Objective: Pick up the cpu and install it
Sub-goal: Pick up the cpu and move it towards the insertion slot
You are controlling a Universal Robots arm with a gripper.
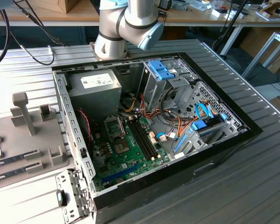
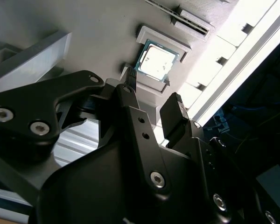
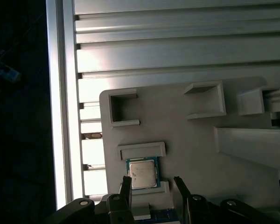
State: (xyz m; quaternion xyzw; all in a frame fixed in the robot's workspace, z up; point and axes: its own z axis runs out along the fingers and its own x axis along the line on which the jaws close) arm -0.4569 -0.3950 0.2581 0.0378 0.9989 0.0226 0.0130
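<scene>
The cpu (image 3: 143, 172), a small flat square chip with a silver top and thin green rim, lies in a shallow pocket of a grey holder tray (image 3: 191, 140). In the second wrist view the cpu (image 2: 155, 62) sits just beyond my fingertips. My gripper (image 3: 152, 184) hangs over the chip's near edge, open, with one finger (image 3: 126, 185) at the chip's side and the other finger (image 3: 180, 185) off it. Nothing is held between them. My gripper (image 2: 153, 91) shows the same part-open gap there. In the exterior view the motherboard's socket (image 1: 119, 148) lies bare with its metal frame (image 1: 113, 126) hinged up.
The open computer case (image 1: 154, 126) holds the green motherboard (image 1: 130, 158), a grey power-supply box (image 1: 95, 86), drive cages (image 1: 168, 77) and loose cables. The holder tray (image 1: 32, 135) with upright posts lies at the exterior view's left on a ribbed metal table (image 3: 177, 51), near the table's edge (image 3: 60, 116).
</scene>
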